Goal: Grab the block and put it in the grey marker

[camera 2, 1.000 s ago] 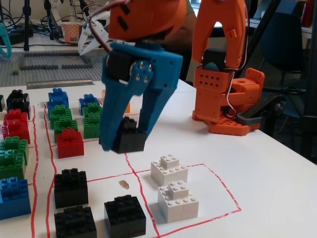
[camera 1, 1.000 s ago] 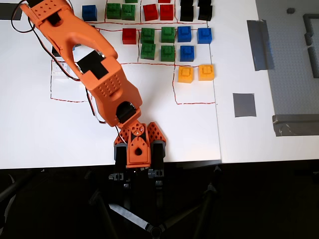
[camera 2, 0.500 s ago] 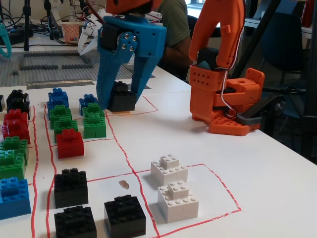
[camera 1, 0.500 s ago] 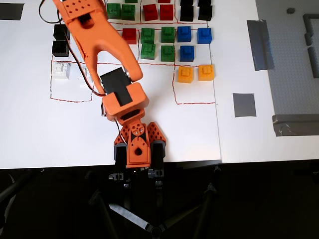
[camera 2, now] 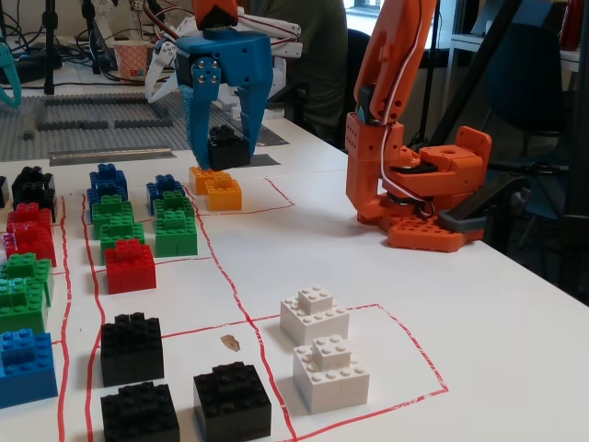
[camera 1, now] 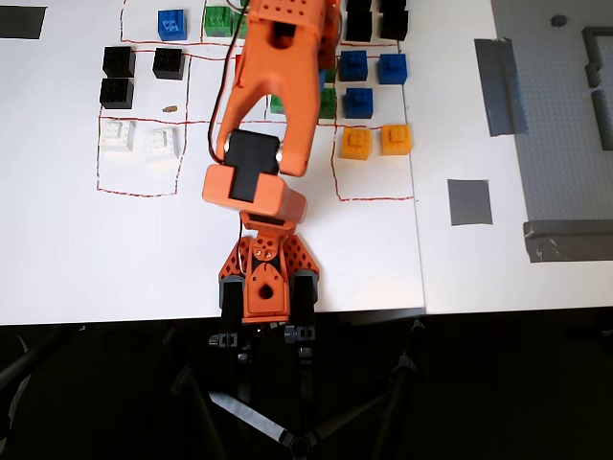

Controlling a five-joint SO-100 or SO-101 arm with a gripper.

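Clearly the block [camera 2: 227, 147] is off the surface [camera 2: 515, 313], pinched between the blue fingers of the gripper [camera 2: 224, 152] at upper centre of the fixed view, above the yellow bricks [camera 2: 216, 187]. It looks light, rigid and smooth-sided, so a squeeze across two flat faces should hold it, though it could slip. The grey marker [camera 1: 469, 202] lies at right of the overhead view, well apart.

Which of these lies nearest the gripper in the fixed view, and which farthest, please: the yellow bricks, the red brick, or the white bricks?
From the gripper, shut on the black block:
1. Yellow bricks, just below it.
2. Red brick, lower left.
3. White bricks, bottom foreground.
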